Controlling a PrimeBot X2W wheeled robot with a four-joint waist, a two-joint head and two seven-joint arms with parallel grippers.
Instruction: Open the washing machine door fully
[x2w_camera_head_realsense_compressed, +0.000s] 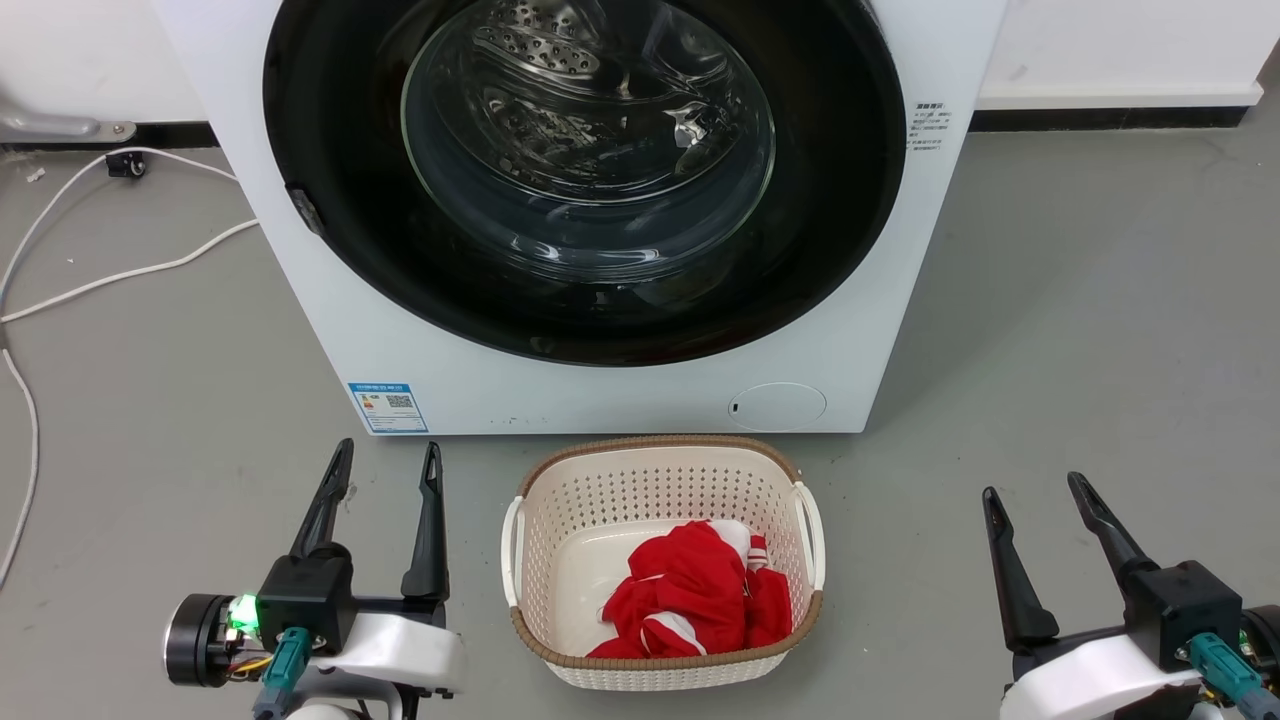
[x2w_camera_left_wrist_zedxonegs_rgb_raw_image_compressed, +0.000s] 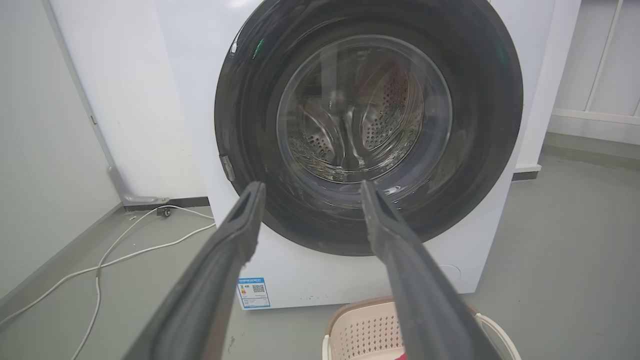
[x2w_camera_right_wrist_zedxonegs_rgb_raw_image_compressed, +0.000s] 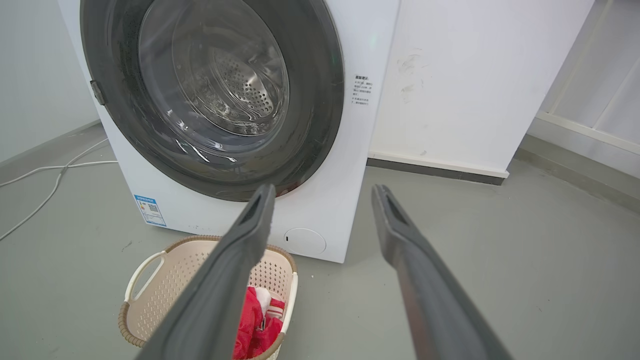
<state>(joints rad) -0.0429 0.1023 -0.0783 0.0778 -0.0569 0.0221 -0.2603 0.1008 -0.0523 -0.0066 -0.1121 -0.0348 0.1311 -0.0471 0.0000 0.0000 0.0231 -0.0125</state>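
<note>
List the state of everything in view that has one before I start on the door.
washing machine door: shut.
left hand: open, empty, clear of the door.
right hand: open, empty, clear of the door.
round white flap: shut.
laundry basket: upright, red cloth inside.

Glossy black washing machine door (x2w_camera_head_realsense_compressed: 585, 175) (glass-centred) sits closed.

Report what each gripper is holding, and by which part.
Nothing is held. The left gripper and the right gripper are both open and empty, apart from the washing machine door, which is shut.
</note>
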